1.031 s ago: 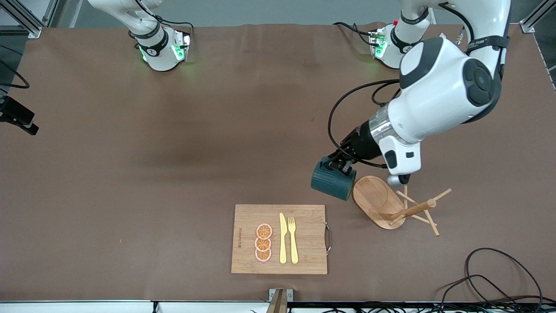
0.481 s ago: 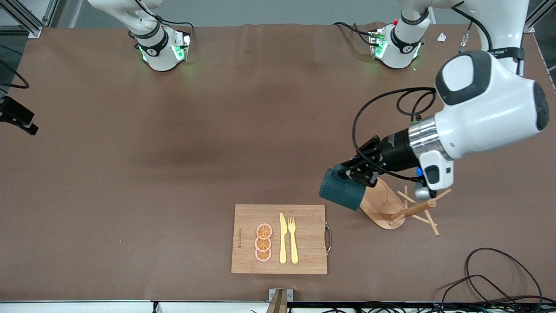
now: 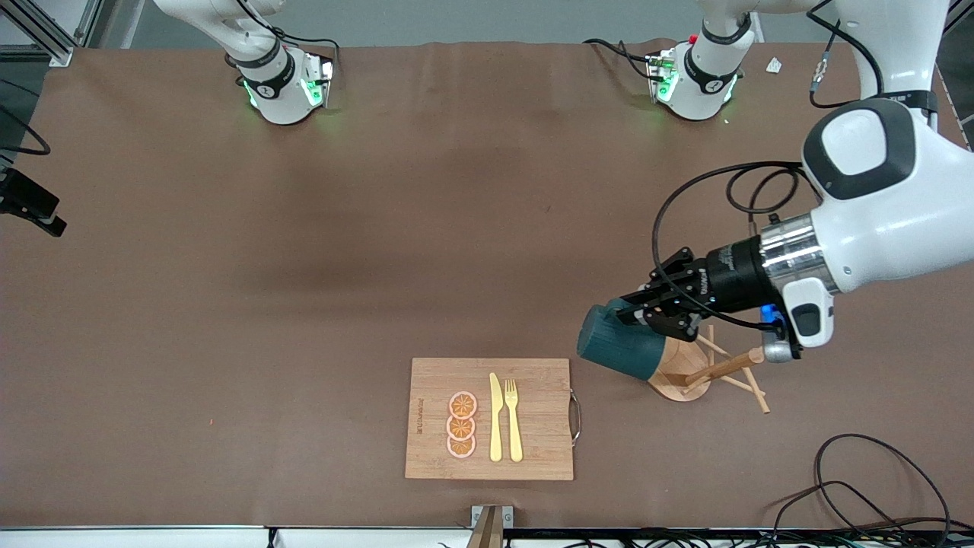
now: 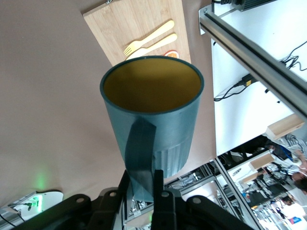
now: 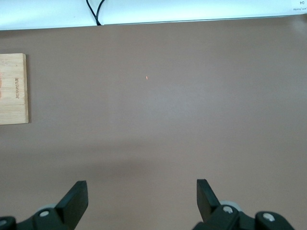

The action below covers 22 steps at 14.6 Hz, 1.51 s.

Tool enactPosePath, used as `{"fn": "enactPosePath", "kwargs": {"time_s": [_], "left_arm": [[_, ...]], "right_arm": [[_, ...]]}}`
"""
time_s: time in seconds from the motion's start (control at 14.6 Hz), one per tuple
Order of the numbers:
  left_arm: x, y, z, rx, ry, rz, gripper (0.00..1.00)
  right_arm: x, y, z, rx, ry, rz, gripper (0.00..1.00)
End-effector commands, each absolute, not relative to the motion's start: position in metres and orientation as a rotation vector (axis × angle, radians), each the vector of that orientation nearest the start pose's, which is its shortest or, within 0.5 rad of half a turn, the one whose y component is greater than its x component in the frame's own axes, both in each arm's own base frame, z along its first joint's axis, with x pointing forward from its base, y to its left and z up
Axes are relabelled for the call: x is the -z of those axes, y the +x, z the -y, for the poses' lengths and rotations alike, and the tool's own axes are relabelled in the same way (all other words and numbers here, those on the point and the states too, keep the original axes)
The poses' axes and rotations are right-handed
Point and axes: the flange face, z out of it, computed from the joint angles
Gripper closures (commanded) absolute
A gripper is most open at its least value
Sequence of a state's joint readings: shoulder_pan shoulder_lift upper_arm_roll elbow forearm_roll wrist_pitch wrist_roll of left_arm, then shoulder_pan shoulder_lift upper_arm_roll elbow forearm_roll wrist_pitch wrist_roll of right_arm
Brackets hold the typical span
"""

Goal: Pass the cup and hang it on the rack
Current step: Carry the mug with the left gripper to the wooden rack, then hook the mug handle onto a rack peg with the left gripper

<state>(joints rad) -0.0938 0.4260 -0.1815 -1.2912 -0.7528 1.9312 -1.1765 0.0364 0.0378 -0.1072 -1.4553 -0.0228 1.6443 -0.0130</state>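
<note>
The dark teal cup hangs tilted on its side over the oval base of the wooden rack and hides part of that base. My left gripper is shut on the cup's handle. In the left wrist view the cup shows its yellow-ochre inside, and the left gripper pinches the handle strap between its fingers. The rack's post and thin pegs stick out beside the cup, just under the left wrist. My right gripper is open over bare table, at the left edge of the front view.
A bamboo cutting board with a yellow knife, a fork and three orange slices lies beside the rack, toward the right arm's end. Black cables lie at the front corner on the left arm's end.
The left arm has swung toward its own end of the table, carrying the cup from beside the rack's base to over it. The right gripper's state is unchanged.
</note>
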Motion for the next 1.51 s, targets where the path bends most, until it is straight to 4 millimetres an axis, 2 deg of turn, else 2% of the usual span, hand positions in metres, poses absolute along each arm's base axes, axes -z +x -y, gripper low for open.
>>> {"fn": "enactPosePath", "kwargs": {"time_s": [0.0, 0.21, 0.27, 0.34, 0.62, 0.89, 1.03, 1.17, 1.24, 1.44], "left_arm": [[-0.545, 0.683, 0.181, 0.524, 1.953, -1.234, 1.0], [-0.522, 0.691, 0.154, 0.568, 1.961, -1.085, 1.0], [-0.509, 0.692, 0.152, 0.594, 1.96, -1.069, 1.0], [-0.506, 0.695, 0.142, 0.61, 1.924, -1.087, 1.0], [-0.476, 0.696, 0.132, 0.749, 1.829, -1.184, 1.0], [-0.474, 0.696, 0.128, 0.835, 1.761, -1.362, 1.0], [-0.466, 0.693, 0.123, 0.852, 1.804, -1.377, 1.0], [-0.45, 0.695, 0.107, 0.884, 1.807, -1.399, 1.0], [-0.445, 0.695, 0.107, 0.906, 1.812, -1.397, 1.0], [-0.438, 0.695, 0.096, 0.901, 1.817, -1.417, 1.0]], "right_arm": [[-0.668, 0.573, 0.043, 0.246, -3.157, -0.111, 0.0], [-0.668, 0.573, 0.043, 0.246, -3.156, -0.111, 0.0], [-0.668, 0.573, 0.043, 0.246, -3.157, -0.111, 0.0], [-0.668, 0.573, 0.044, 0.246, -3.157, -0.113, 0.0], [-0.668, 0.573, 0.044, 0.246, -3.157, -0.113, 0.0], [-0.667, 0.573, 0.044, 0.244, -3.157, -0.113, 0.0], [-0.667, 0.573, 0.044, 0.244, -3.157, -0.113, 0.0], [-0.667, 0.573, 0.044, 0.244, -3.157, -0.113, 0.0], [-0.667, 0.573, 0.044, 0.244, -3.156, -0.113, 0.0], [-0.664, 0.575, 0.043, 0.237, -3.159, -0.108, 0.0]]}}
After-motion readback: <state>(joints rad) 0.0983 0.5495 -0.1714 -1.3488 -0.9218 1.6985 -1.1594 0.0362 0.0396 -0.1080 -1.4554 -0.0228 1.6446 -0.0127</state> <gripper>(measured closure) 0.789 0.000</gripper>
